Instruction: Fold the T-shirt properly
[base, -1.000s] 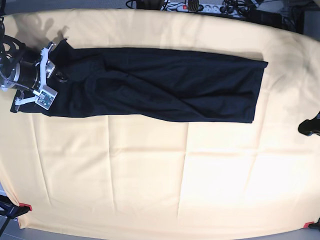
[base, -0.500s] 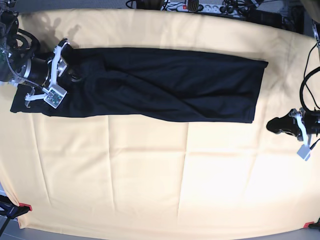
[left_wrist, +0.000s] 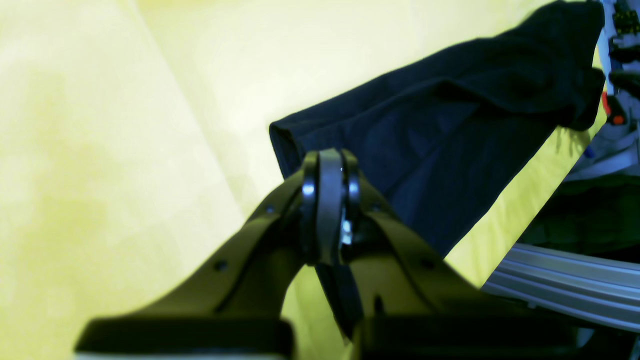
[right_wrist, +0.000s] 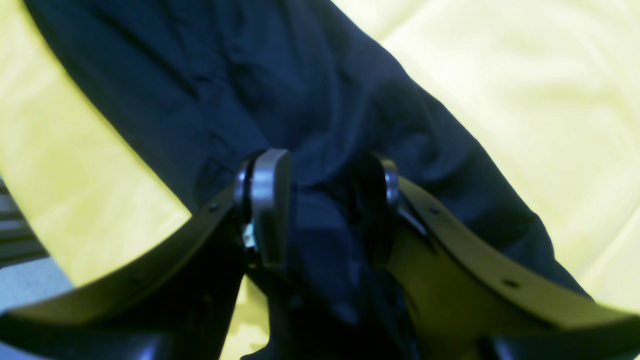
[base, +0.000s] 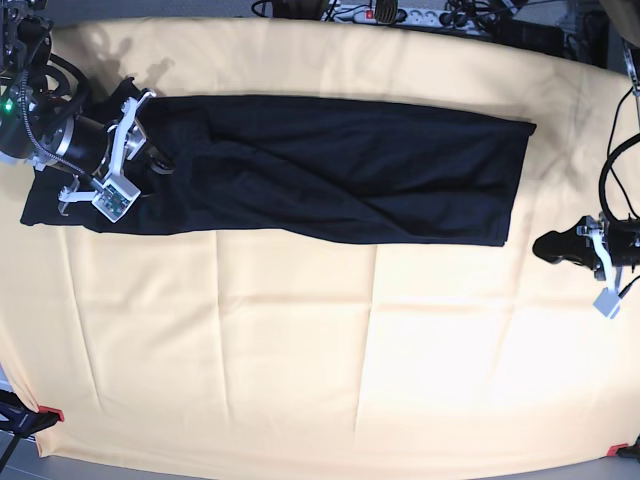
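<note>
The black T-shirt (base: 320, 170) lies folded into a long strip across the far half of the table. Over its left end, my right gripper (base: 158, 160) points right. In the right wrist view its fingers (right_wrist: 265, 200) stand apart well above the T-shirt (right_wrist: 300, 100), with nothing between them; the right gripper (right_wrist: 320, 185) reads as open. My left gripper (base: 540, 248) sits just right of the shirt's near right corner. In the left wrist view the left gripper (left_wrist: 327, 167) is shut and empty, with the T-shirt (left_wrist: 450, 140) just beyond it.
A pale yellow-cream cloth (base: 320, 350) covers the whole table. A power strip and cables (base: 390, 12) lie along the back edge. Red clamps (base: 50, 413) hold the cloth at the front corners. An aluminium rail (left_wrist: 565, 280) runs past the table edge.
My right arm has slid rightward over the shirt's left end. My left arm came in from the right edge and stopped by the shirt's right corner. The shirt itself has not shifted.
</note>
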